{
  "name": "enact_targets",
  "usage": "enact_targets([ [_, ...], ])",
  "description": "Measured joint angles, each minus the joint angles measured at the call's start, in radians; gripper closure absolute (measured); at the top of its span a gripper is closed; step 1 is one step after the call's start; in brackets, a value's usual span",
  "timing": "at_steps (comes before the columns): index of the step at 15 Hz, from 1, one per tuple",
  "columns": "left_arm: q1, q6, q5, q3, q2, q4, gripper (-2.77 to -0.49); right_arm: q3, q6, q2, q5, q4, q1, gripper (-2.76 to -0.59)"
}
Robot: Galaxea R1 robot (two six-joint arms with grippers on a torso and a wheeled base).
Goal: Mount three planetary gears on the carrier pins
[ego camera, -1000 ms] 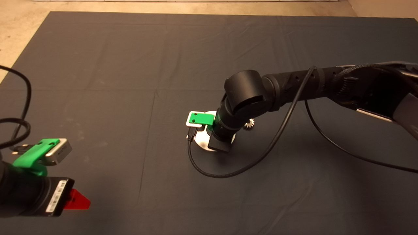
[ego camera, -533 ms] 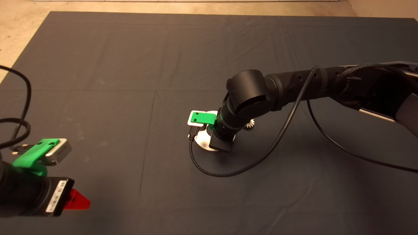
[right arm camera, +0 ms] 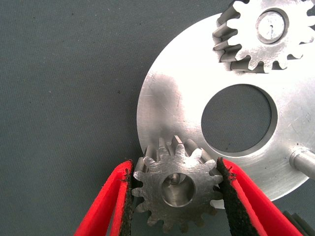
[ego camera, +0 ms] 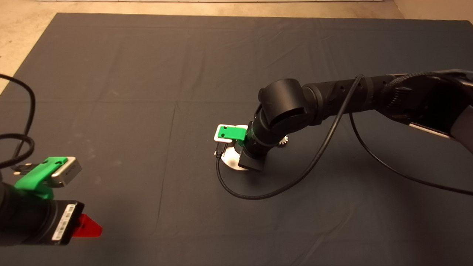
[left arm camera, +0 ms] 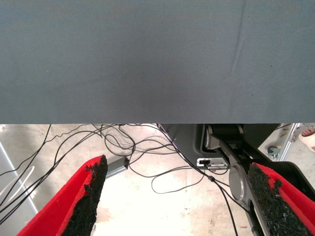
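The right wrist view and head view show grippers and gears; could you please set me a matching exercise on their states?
1 right gripper
2 left gripper
3 seated gear
4 loose gear

A on the mat beside the disc
B open, parked at the lower-left edge
C on a pin, untouched
D shut on the second gear at the disc's rim

Pairs: 1-D, 2-B, 3-C, 4-A

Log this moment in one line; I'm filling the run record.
right pincer: shut on gear over pin | disc: one gear seated | left pincer: parked, open
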Motion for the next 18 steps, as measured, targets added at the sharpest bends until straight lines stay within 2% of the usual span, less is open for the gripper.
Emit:
enact_targets([
  [2,0.0,0.0,0.0,0.0,0.0,0.0,-2.04,0.008,0.0,-0.013,0.004,-0.002,0.0,-1.07],
  [7,0.0,0.0,0.0,0.0,0.0,0.0,-2.04,0.041,0.004,-0.047,0.001,-0.017,0.0,-1.07],
  [8,0.0,0.0,0.0,0.0,0.0,0.0,-2.04,0.044,0.004,-0.051,-0.004,-0.017,0.0,-1.07],
  [12,0.0,0.0,0.0,0.0,0.0,0.0,-2.04,0.051,0.004,-0.057,-0.007,-0.019,-0.001,-1.07],
  [14,0.0,0.0,0.0,0.0,0.0,0.0,-2.04,0.054,0.005,-0.06,-0.014,-0.02,-0.004,-1.07],
  [18,0.0,0.0,0.0,0.0,0.0,0.0,-2.04,0.063,0.032,-0.076,-0.022,-0.027,-0.011,-1.07],
])
